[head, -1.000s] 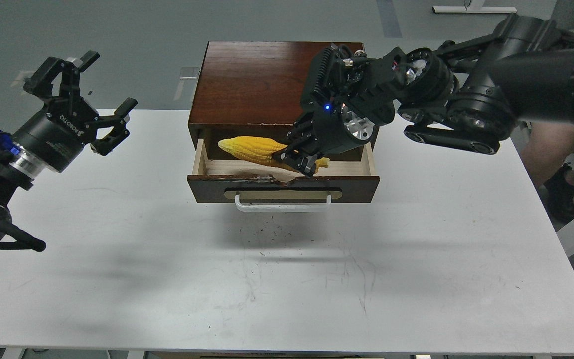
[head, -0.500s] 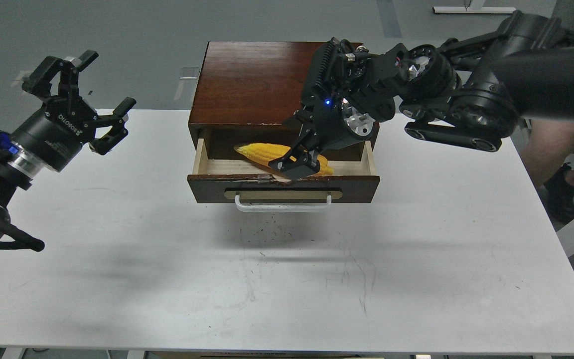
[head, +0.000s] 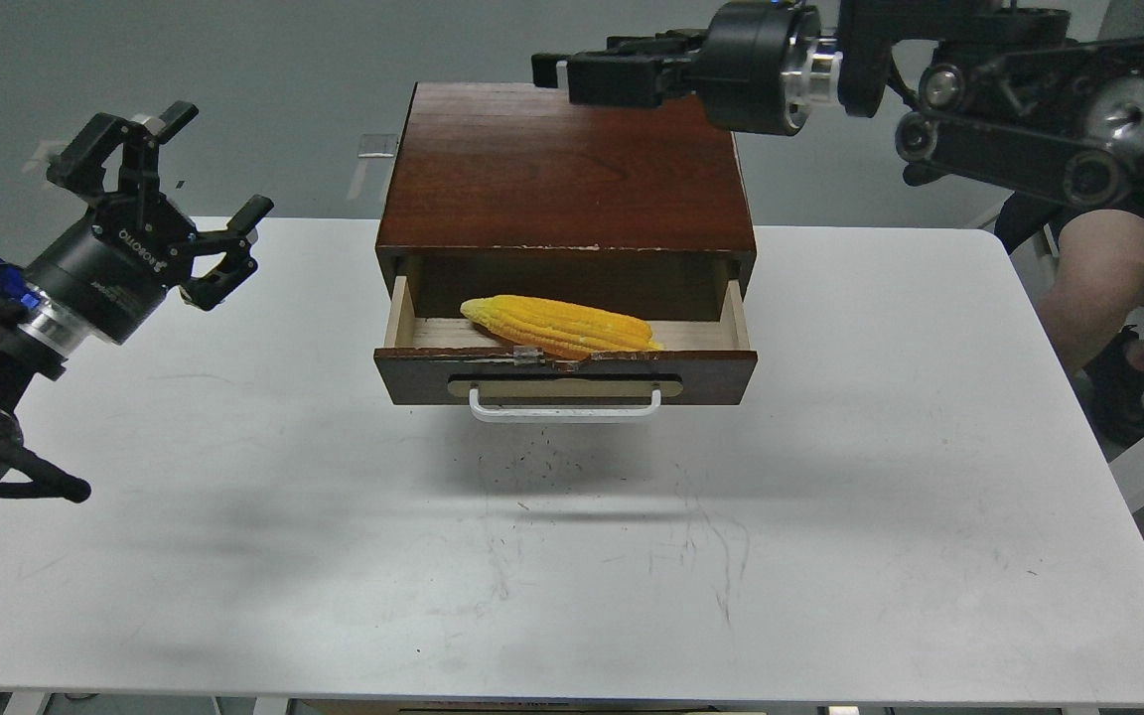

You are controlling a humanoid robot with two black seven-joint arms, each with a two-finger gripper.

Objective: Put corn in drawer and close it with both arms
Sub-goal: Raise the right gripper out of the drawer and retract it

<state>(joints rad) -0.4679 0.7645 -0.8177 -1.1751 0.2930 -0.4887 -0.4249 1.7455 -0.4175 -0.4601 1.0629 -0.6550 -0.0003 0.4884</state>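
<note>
The yellow corn (head: 560,327) lies lengthwise in the open drawer (head: 711,374), toward its front edge, and nothing holds it. The drawer is pulled out of the dark-brown cabinet (head: 562,169), with its white bar handle (head: 564,406) facing me. My right gripper (head: 554,75) is raised above the cabinet's back edge, points left, looks open and holds nothing. My left gripper (head: 215,162) is open and empty, in the air to the left of the cabinet, above the table's far left edge.
The cabinet stands at the back middle of a white table (head: 830,516). A person's leg (head: 1098,288) is beside the table's right far corner. A small pale object (head: 377,147) lies on the floor behind the cabinet's left side.
My right gripper let go of the corn and rose up and back out of the drawer to above the cabinet. The corn settled in the drawer. The left arm has not moved.
</note>
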